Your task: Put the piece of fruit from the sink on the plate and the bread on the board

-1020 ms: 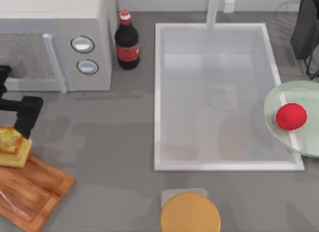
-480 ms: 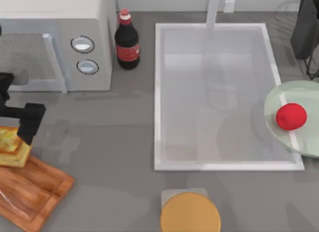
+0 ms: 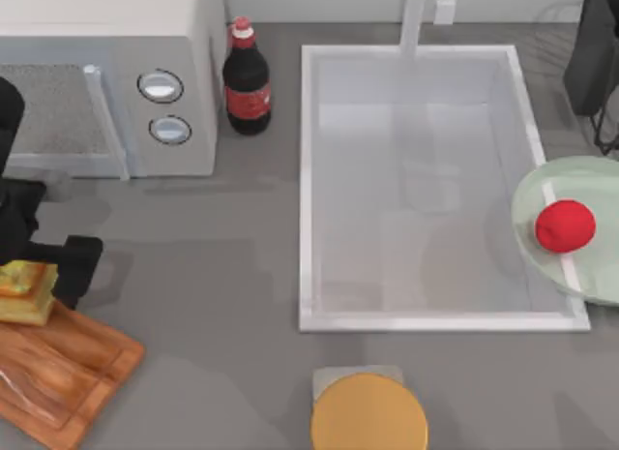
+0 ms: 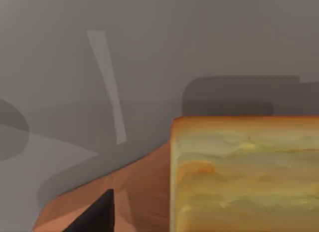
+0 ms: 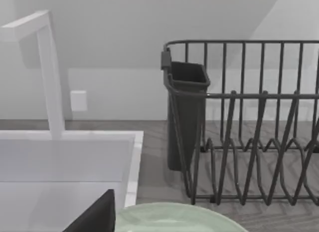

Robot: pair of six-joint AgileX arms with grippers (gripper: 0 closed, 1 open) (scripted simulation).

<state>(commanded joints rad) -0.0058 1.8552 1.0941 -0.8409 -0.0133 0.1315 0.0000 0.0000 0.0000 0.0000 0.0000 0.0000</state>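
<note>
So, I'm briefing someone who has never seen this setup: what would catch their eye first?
Probably the bright red piece of fruit, sitting on the pale green plate that overlaps the sink's right rim. Next, the golden bread on the wooden board at the table's left edge, with the left claw right at it. The orange-yellow disc at the front edge also stands out.

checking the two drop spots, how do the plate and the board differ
The plate is round, pale green and translucent; the board is rectangular brown wood with visible grain. The plate sits at the table's right, overlapping the sink rim, the board at the left. The plate carries the fruit, the board the bread.
</note>
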